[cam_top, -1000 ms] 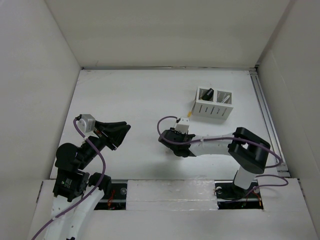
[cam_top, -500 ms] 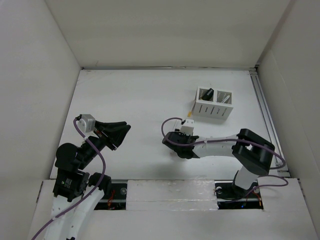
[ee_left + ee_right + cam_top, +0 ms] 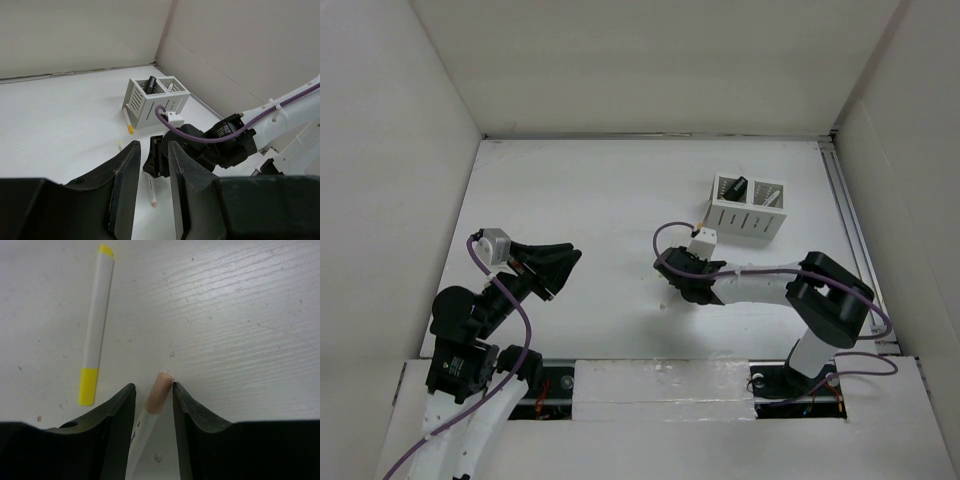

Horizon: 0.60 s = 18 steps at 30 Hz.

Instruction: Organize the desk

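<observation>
While the left jaws hang slightly parted and empty, the right jaws straddle, not yet pinching, a peach-tipped pen point(image 3: 158, 392) on the counter point(image 3: 240, 315) beneath them; next, likely, close squarely and lift.

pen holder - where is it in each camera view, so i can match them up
Top external: white pen holder, right of centre, beyond the right gripper.
Left wrist: upper centre, behind that gripper.
Right wrist: not in it.
Shared landmark: the right gripper, seen in all three.
</observation>
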### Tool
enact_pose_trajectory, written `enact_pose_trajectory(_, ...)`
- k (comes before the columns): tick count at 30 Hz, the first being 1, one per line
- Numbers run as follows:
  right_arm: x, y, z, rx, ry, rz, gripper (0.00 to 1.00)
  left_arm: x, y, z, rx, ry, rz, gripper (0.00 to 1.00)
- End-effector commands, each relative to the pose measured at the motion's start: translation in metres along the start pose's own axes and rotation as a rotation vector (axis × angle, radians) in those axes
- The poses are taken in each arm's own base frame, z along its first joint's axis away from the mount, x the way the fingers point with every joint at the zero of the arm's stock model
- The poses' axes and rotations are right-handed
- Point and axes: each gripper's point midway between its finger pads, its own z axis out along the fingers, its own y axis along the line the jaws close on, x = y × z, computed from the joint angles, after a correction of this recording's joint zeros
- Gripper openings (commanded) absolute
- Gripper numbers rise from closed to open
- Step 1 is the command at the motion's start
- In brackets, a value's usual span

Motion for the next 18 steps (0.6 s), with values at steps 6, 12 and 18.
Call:
enact_pose_trajectory(6,0.020,0.018,-0.008,-0.066,0.051,-0.015,0.46,-0.009,-0.005,0.002,0.030,-0.034,0.012,0.26)
enact_pose_trajectory(12,0.033,0.016,-0.013,-0.053,0.071,-0.035,0.53,-0.007,-0.005,0.003,0.032,-0.025,0.012,0.26)
enact_pose_trajectory(18,0.032,0.013,-0.011,-0.028,0.063,-0.049,0.30,-0.007,-0.006,0.003,0.035,-0.024,0.012,0.26)
